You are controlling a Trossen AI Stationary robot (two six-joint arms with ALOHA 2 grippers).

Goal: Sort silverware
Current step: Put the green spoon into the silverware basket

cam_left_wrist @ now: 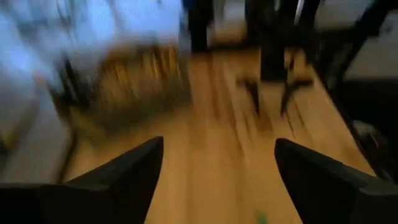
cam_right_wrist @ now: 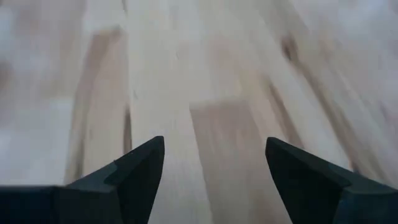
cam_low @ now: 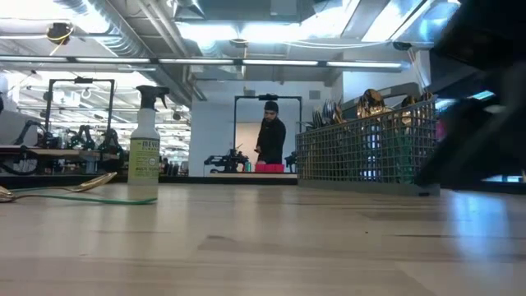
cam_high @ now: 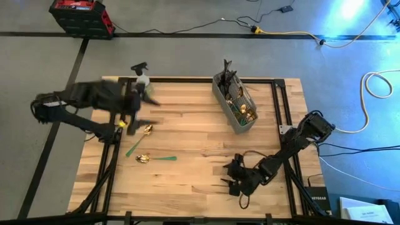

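Two gold spoons with green handles lie flat on the table near its left side: one [cam_high: 139, 139] slanting, one [cam_high: 155, 159] lying level. In the low view they show at the far left [cam_low: 57, 191]. More silverware [cam_high: 236, 94] stands in the grey mesh caddy [cam_high: 235, 103]. My left gripper [cam_high: 139, 111] hovers open above the upper spoon, empty; the left wrist view [cam_left_wrist: 217, 174] shows its fingers wide apart. My right gripper [cam_high: 230, 175] is open over bare wood near the table's near right part, also seen in the right wrist view [cam_right_wrist: 214, 174].
A spray bottle [cam_high: 142, 80] stands at the table's far edge just beyond my left gripper, also in the low view [cam_low: 145, 148]. The caddy sits at the far right. A person [cam_low: 271, 140] stands in the room beyond. Bare wood lies across the table's middle.
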